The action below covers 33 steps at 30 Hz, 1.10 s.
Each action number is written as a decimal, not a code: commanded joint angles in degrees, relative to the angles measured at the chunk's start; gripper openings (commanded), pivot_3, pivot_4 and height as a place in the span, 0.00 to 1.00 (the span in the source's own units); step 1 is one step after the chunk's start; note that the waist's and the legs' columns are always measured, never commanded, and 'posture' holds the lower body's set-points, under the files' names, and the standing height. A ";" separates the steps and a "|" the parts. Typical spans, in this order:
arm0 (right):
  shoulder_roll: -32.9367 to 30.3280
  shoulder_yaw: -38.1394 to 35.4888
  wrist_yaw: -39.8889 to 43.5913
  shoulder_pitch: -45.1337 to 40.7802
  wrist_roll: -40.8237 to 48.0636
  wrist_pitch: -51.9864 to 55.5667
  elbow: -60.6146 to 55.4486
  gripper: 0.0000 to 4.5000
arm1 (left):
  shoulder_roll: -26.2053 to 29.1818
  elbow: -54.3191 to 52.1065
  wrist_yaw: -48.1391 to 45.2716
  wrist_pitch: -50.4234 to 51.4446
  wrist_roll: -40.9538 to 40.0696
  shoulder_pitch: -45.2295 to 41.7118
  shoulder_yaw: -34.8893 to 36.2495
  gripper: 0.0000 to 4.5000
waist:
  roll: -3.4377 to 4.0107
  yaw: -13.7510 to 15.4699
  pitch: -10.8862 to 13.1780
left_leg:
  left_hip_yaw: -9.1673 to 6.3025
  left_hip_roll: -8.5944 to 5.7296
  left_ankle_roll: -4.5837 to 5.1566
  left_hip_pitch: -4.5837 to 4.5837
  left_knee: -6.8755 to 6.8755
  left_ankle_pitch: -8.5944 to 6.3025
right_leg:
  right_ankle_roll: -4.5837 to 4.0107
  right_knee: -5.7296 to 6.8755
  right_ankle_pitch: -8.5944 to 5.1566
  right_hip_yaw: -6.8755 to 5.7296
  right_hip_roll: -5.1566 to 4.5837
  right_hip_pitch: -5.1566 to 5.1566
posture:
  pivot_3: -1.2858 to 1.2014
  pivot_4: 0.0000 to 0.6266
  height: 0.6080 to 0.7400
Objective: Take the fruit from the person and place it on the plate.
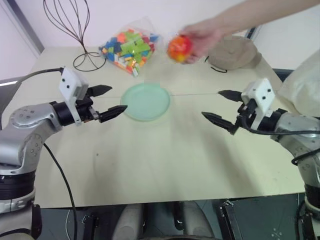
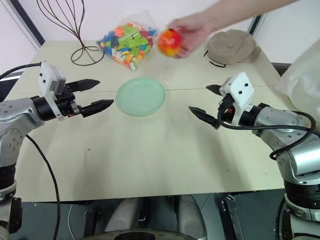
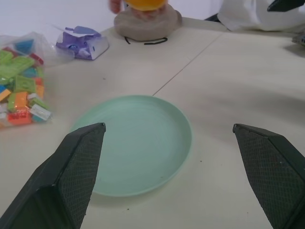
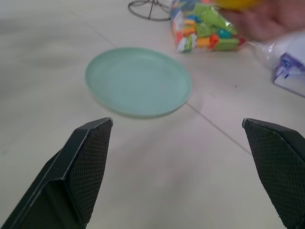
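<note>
Red-orange with a yellow patch, the fruit (image 2: 170,42) sits in the person's hand (image 2: 192,31), held up in the air above the far part of the table (image 2: 150,160), beyond the plate (image 2: 140,96) and just by the bag of coloured blocks (image 2: 125,44). The mint-green plate lies bare on the table between our two arms, nearer our left side. Our left gripper (image 1: 106,102) hangs just beside the plate's rim with its two black fingers spread wide and nothing between them; our right gripper (image 1: 223,107) hangs a little off the plate's other side, likewise wide open and empty. Both point level and inward, toward each other. We judge that the handover is the step in hand: the fruit is on offer but no finger has yet touched it. The next move, as we read it, calls for one gripper to rise and reach out to the fruit, straddle it without catching the person's fingers, and close gently, since a round glossy skin may slip. Behind the hand a tan cloth cap (image 2: 232,47) rests on the table, and a wire stand (image 2: 70,25) rises at the far left corner.
</note>
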 commanded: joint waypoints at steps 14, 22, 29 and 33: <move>14.27 3.46 -16.72 -12.66 1.38 9.67 -3.38 1.00 | -2.32 2.10 3.41 -6.25 4.43 -5.50 -1.15 1.00 | 0.00 0.20 0.00 | -0.04 -0.06 0.00 -0.13 -0.02 0.00 | 0.01 -0.02 0.02 -0.01 -0.06 -0.08 | 0.52 0.24 1.00; 9.61 2.50 -10.60 -9.63 3.29 9.28 -5.80 1.00 | -9.97 8.51 5.79 -14.51 8.23 -14.52 -3.63 1.00 | 0.01 -0.31 0.00 | -0.02 -0.06 0.02 -0.12 -0.02 -0.01 | 0.20 -0.02 0.13 -0.05 -0.01 -0.09 | 0.52 0.24 1.00; 7.66 0.41 -7.73 -9.44 8.04 10.80 -8.75 1.00 | -14.68 17.26 6.12 -21.02 12.87 -19.21 -6.58 1.00 | 0.00 -0.28 0.00 | -0.02 -0.05 0.02 -0.10 -0.02 -0.01 | 0.23 0.02 0.14 -0.06 0.10 -0.09 | 0.52 0.24 1.00; 7.10 -0.93 -7.25 -9.40 11.47 11.46 -10.10 1.00 | -16.37 21.44 6.40 -24.58 15.12 -21.04 -7.39 1.00 | 0.00 -0.13 0.00 | -0.02 -0.05 0.03 -0.11 -0.02 -0.01 | 0.23 0.01 0.14 -0.06 0.06 -0.08 | 0.52 0.24 1.00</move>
